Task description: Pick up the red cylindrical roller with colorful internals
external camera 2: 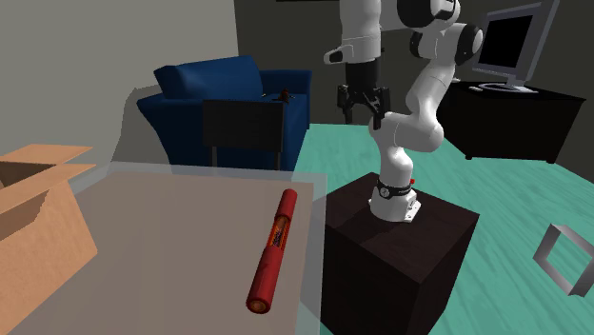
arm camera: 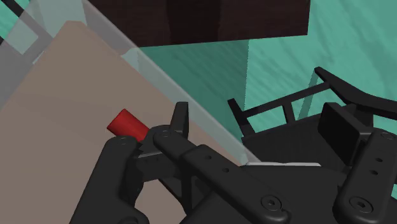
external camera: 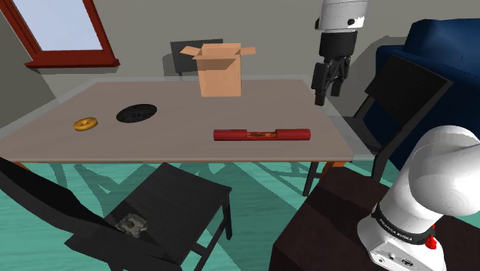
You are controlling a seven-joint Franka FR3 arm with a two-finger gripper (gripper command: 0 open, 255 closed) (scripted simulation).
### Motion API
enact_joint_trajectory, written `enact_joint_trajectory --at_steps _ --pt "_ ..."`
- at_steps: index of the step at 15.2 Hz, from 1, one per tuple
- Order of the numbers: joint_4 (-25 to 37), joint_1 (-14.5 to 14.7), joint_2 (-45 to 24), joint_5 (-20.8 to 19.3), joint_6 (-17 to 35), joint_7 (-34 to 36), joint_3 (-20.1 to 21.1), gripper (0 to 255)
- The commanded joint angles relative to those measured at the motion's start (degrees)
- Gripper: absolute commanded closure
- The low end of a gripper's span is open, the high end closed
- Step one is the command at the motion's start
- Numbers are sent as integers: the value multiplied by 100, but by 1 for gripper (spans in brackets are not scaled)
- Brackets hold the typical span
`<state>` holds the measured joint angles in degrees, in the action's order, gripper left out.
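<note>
Brownish table with red roller, teal floor below

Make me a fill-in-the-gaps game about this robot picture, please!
The red roller lies on the ____. The cardboard box has its top flaps ____. The sofa is coloured ____. The fingers stand apart, holding ____.
Missing words: table, open, blue, nothing.

Grey walls, red-framed window, teal floor. Brown table with a glassy rim and black chairs around it. Blue sofa and black desk with monitor stand further off.
</note>
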<state>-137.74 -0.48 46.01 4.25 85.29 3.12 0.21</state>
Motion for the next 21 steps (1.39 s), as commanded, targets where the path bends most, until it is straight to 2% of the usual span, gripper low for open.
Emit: enact_joint_trajectory --at_steps 1,11,21 --pt "0 0 0 0 0 0 0 0" --pt "-332 212 -1507 -474 1992 -1648 -558 0" --pt "232 470 -3606 -478 3715 -3212 -924 0"
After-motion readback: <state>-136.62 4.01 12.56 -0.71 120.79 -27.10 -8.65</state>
